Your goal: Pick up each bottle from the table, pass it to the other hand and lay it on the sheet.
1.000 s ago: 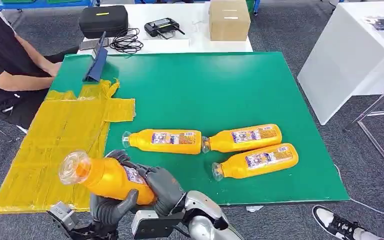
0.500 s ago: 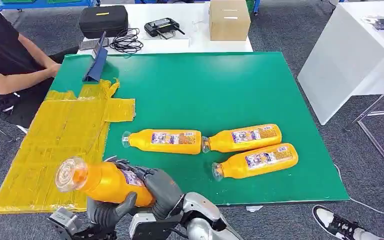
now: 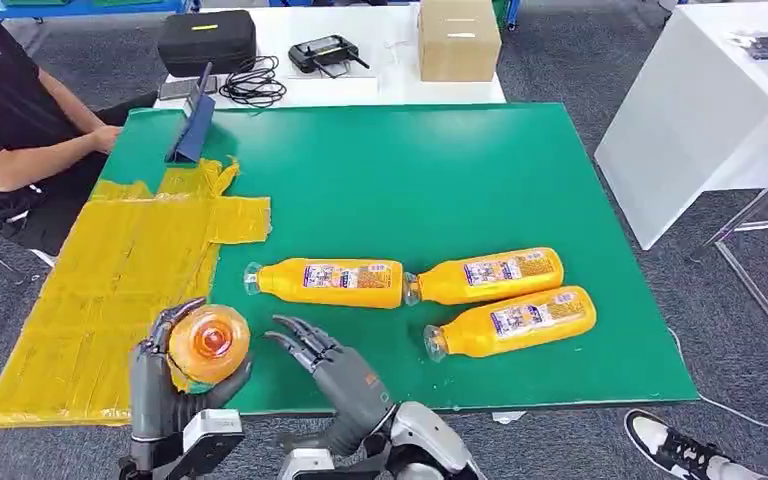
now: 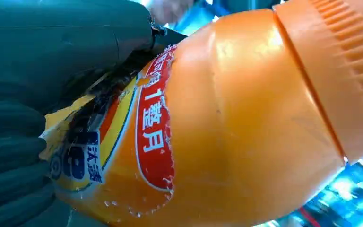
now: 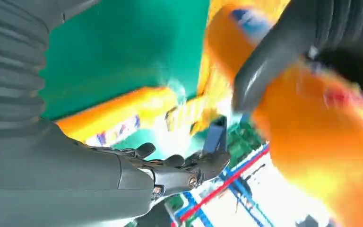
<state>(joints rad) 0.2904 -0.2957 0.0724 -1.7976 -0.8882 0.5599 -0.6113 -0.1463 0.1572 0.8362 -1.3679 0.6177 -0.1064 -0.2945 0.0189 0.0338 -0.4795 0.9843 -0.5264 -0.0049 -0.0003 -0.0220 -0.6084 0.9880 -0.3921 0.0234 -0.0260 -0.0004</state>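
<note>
Fingers (image 3: 150, 365) of the left hand (image 3: 165, 395) are seen in the head view clamped around an orange bottle (image 3: 208, 343), held over the near edge of the counter (image 3: 440, 170) where the yellow sheet (image 3: 110, 290) meets the green mat, its cap end turned toward the camera so its body is hidden. The body and its red label are shown in the left wrist view (image 4: 208, 118), pressed against the grey thumb. The right hand (image 3: 335, 375) is seen just beside the bottle with fingers apart, holding nothing. Three more bottles (image 3: 325, 282) are laid on the mat. The right wrist view is blurred, but the right hand and the green mat are made out beside orange shapes.
</note>
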